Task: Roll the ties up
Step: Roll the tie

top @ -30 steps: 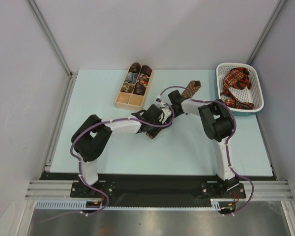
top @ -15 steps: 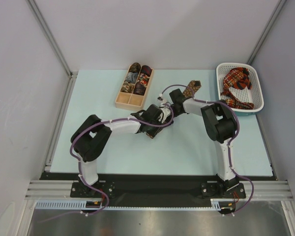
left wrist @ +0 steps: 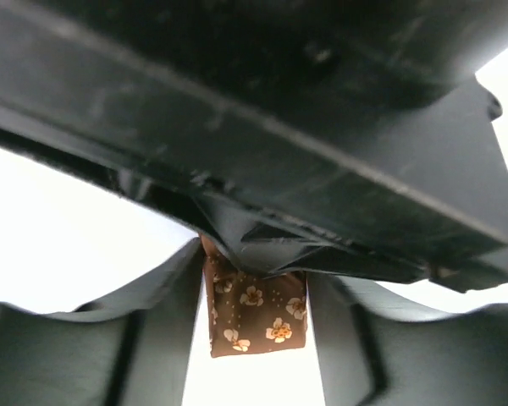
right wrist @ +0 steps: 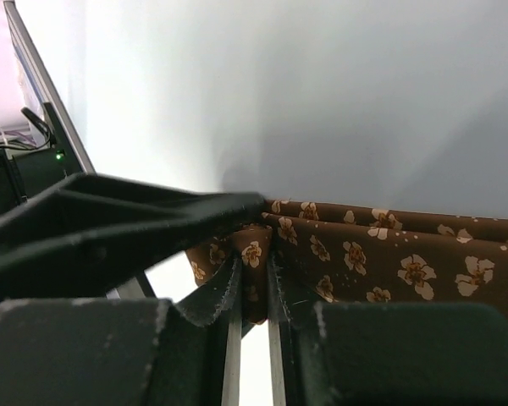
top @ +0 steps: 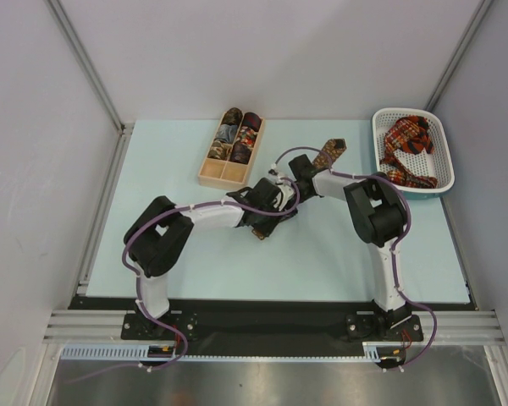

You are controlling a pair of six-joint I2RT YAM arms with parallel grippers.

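**Clerk:** Item one, the brown tie (top: 329,152). Where is it lying?

**Checker:** It is stretching diagonally across the middle of the worktop (top: 322,262). Its wide end is pointing toward the far edge, between the wooden divided box (top: 215,176) and the white basket (top: 377,139). The rest is running under both arms.

**Clerk:** Item two, the left end effector (left wrist: 254,283)?

**Checker:** It is standing partly open. The tie's narrow flowered end is filling the gap between both inner faces, but they are still closing and not yet gripping the strip across its width.

**Clerk:** Item three, the right end effector (right wrist: 254,262)?

**Checker:** Its jaws are sitting almost together, pinching a raised fold of the same tie. The broader part is trailing off to the right in the wrist view. The two end effectors are working just beside each other over the fabric.

**Clerk:** Other stock?

**Checker:** The box's far compartments are holding rolled ties (top: 241,135). A red plaid tie (top: 406,144) is lying bunched in the basket at the far right corner, well apart from the arms.
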